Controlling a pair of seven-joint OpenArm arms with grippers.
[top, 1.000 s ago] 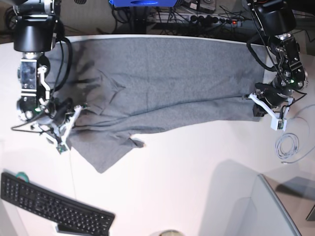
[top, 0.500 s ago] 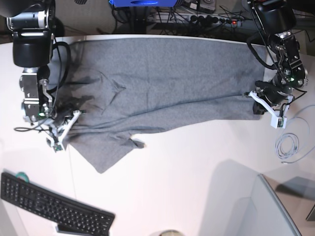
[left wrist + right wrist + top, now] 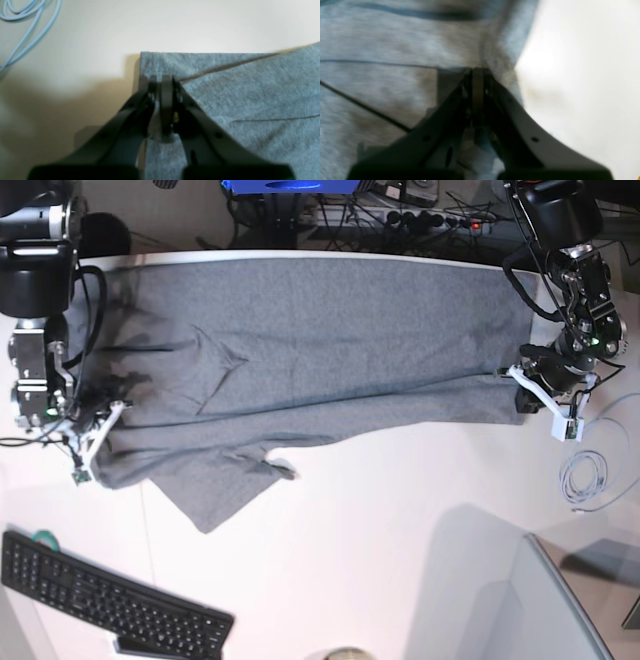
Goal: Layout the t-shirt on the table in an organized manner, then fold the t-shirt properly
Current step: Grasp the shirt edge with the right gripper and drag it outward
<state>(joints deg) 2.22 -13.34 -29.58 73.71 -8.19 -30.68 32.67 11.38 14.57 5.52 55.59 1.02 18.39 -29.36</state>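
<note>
A: Well, in the left wrist view we see the left gripper [image 3: 162, 82] with its jaws pressed together on a corner of the grey t-shirt [image 3: 250, 100], a bit of cloth pinched between them. The white bench [image 3: 175, 25] lies bare beyond the hem, and a pale blue cable [image 3: 30, 27] coils at the upper left.

B: Right wrist view next. We find the right gripper [image 3: 477, 75] with jaws closed tight over the t-shirt [image 3: 382, 50], at its edge where the bench [image 3: 582, 75] shows bright on the right. The picture is blurred, so we cannot make out the fold inside the jaws.

A: In the base view, the t-shirt [image 3: 330, 340] lies stretched wide across the far half of the bench [image 3: 380, 540], reaching from one arm to the other. A loose flap hangs toward us at the lower left.

B: We place the left gripper [image 3: 522, 390] at the cloth's right end and the right gripper [image 3: 98, 432] at its left end. A black keyboard [image 3: 110, 600] sits at the near left corner, well apart from the cloth, and the coiled cable [image 3: 585, 480] lies near the left arm.
</note>
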